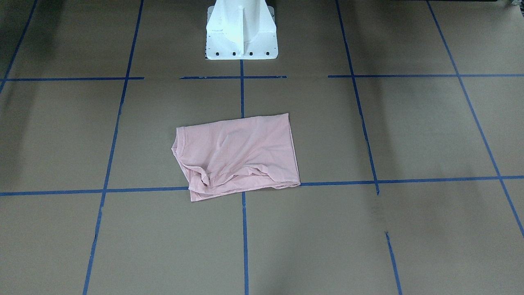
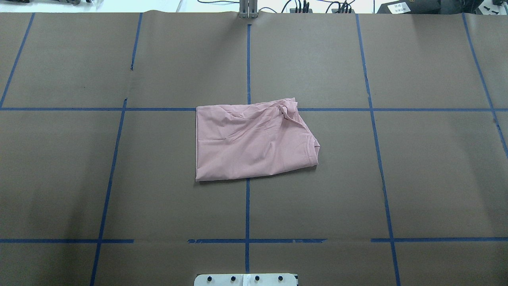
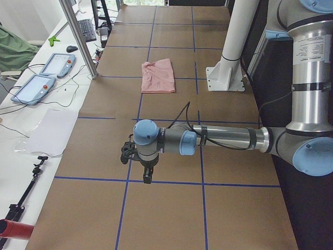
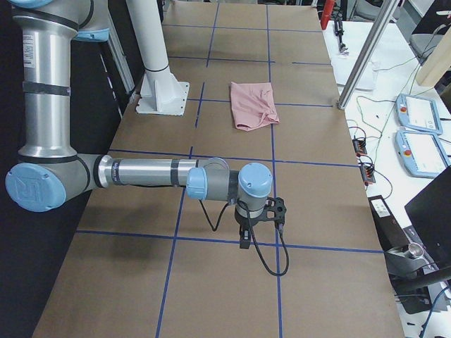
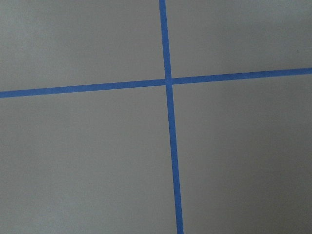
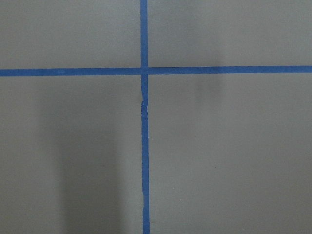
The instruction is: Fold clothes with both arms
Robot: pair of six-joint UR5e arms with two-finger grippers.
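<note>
The clothes are one pale pink T-shirt (image 1: pixel 237 155), folded into a rough rectangle with its plain side up. It lies in the middle of the table (image 2: pixel 250 145), wrinkled along its far edge with the collar toward the robot's right. Neither arm is near it. The left gripper (image 3: pixel 147 178) hangs over the brown paper at the table's left end, far from the shirt (image 3: pixel 158 75). The right gripper (image 4: pixel 244 243) hangs likewise at the right end, with the shirt (image 4: pixel 254 105) well beyond it. I cannot tell whether either gripper is open or shut. Both wrist views show only paper and blue tape.
Brown paper with a blue tape grid (image 2: pixel 247 214) covers the table. The white pedestal base (image 1: pixel 241 37) stands at the robot's side behind the shirt. Teach pendants (image 3: pixel 44 78) and a white sheet (image 3: pixel 52 130) lie on the side bench past the table's far edge.
</note>
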